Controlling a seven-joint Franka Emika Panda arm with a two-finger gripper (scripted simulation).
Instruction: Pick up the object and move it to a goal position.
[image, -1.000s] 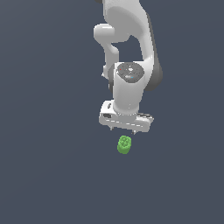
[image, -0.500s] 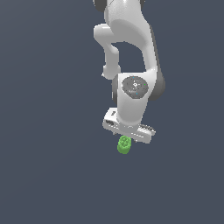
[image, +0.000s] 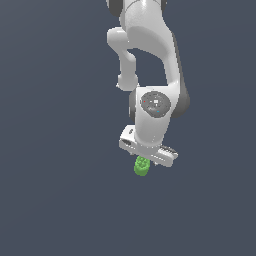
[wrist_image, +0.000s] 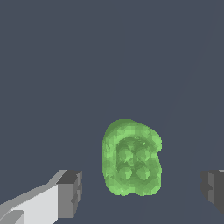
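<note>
The object (image: 141, 166) is a small bright green lumpy cylinder with a bumpy top, standing on the dark grey floor. In the exterior view my gripper (image: 145, 161) has come down right over it and hides its upper part. In the wrist view the object (wrist_image: 131, 158) sits between my two fingers (wrist_image: 70, 193), which stand wide apart on either side of it without touching it. The gripper is open and empty.
The flat dark grey floor (image: 60, 200) lies all around. The white arm (image: 150, 60) rises above the gripper.
The arm has lowered steadily, bringing the gripper down from above the object to around it. The object has not moved.
</note>
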